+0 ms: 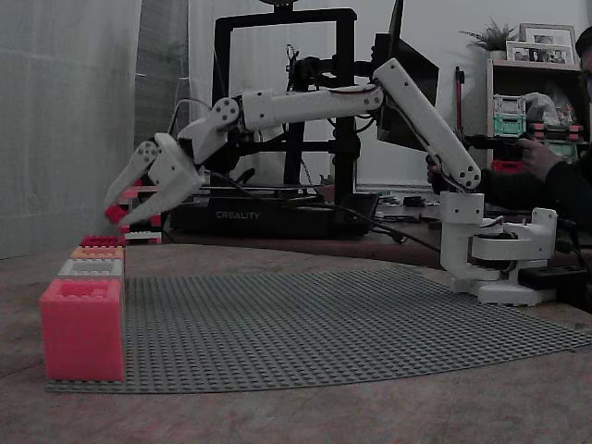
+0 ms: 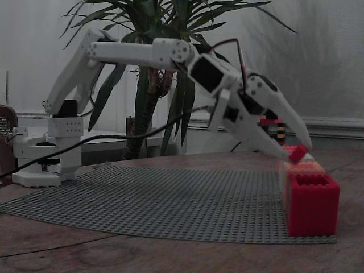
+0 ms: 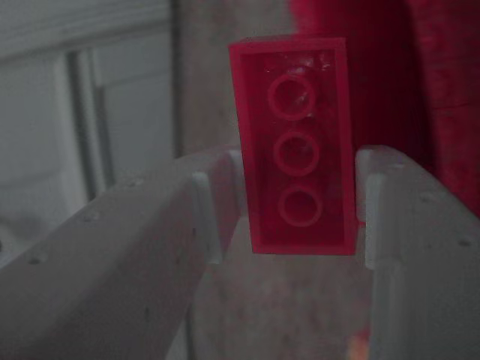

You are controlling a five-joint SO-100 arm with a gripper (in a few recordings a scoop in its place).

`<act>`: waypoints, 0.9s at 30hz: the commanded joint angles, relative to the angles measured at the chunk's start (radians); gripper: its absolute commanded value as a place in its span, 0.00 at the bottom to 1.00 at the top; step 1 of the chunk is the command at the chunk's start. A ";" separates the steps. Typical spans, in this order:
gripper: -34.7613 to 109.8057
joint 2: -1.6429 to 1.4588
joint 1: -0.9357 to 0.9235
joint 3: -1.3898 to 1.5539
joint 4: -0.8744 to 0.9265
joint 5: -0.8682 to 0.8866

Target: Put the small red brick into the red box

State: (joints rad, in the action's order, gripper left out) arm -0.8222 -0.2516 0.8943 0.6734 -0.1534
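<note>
At left of a fixed view, the gripper (image 1: 117,212) clamps the small red brick (image 1: 116,214) above the red box (image 1: 102,240); lowering and release come next.

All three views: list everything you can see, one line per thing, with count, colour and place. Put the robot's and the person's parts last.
small red brick: one, bright red, clamped between the fingers, underside facing the wrist camera.
red box: one, deep red, far end of the box row in a fixed view.
orange box: one, orange, next in the row.
grey box: one, pale grey, behind the pink-red box.
pink-red box: one, large, nearest end of the row.
baseplate: one, grey, studded, on the table.
3D printer: one, black, behind the arm.
plant: one, green, behind the arm.
person's hand: one, right edge.
gripper: one, white, above the row's far end.
</note>
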 commanded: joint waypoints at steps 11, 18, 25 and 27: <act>0.33 0.072 -0.021 -0.209 -0.037 -0.057; 0.36 0.035 -0.021 -0.195 -0.026 -0.051; 0.24 -0.359 0.008 0.212 -0.137 -0.060; 0.24 -0.538 0.029 0.385 -0.164 -0.072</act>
State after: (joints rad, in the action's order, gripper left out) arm -0.9725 -0.2485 1.0477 0.5752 -0.2025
